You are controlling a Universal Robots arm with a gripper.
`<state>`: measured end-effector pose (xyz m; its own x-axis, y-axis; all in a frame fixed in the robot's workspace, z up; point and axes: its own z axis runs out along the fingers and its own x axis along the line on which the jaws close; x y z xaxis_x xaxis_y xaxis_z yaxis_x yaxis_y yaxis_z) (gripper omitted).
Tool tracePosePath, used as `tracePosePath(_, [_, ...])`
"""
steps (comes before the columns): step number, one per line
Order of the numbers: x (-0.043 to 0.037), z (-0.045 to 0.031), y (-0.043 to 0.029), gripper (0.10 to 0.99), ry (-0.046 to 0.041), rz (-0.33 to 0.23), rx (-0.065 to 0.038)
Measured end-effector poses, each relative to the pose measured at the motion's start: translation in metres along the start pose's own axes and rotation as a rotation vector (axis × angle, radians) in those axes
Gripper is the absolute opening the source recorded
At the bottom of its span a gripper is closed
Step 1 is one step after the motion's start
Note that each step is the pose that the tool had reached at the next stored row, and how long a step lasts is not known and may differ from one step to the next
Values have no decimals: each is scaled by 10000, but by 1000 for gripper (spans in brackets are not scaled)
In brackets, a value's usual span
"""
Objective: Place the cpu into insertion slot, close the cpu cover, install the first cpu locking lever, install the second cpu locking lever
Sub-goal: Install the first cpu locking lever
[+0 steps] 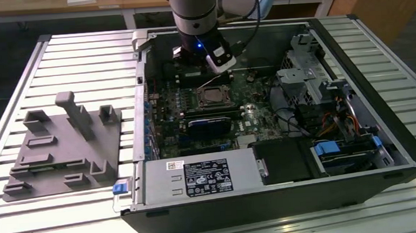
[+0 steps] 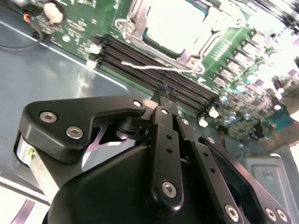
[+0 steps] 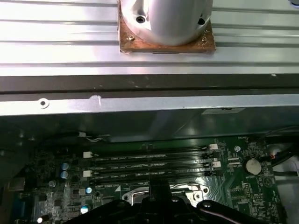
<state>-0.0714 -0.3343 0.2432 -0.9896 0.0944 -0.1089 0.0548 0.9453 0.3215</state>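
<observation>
In the exterior view the insertion slot (image 1: 211,98) sits mid-board inside the open computer case, ringed by a silvery frame. The second wrist view shows the cpu (image 2: 173,21) as a pale, bright square lying in the socket, with the cpu cover (image 2: 186,52) lying flat around it. A thin locking lever (image 2: 154,67) sticks out sideways over the memory slots. My gripper (image 2: 163,93) hovers just above that lever, its black fingers together with nothing visible between them. In the exterior view the gripper (image 1: 211,79) hangs just behind the socket.
Long black memory slots (image 3: 149,165) run beside the socket. A dark block (image 1: 208,126) sits in front of it. The grey power supply box (image 1: 197,179) fills the case's front. Drive cages and cables (image 1: 314,83) crowd the exterior view's right. A grey fixture plate (image 1: 62,152) lies on the exterior view's left.
</observation>
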Motion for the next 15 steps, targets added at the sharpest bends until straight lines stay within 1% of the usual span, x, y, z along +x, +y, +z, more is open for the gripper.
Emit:
tracePosePath(2, [2,16,-6,106,-89,-29,-8])
tracePosePath(7, [7,58,-20,106,-271,-64,-23])
tracePosePath(15, [14,122,-46,106,-561,130,-8])
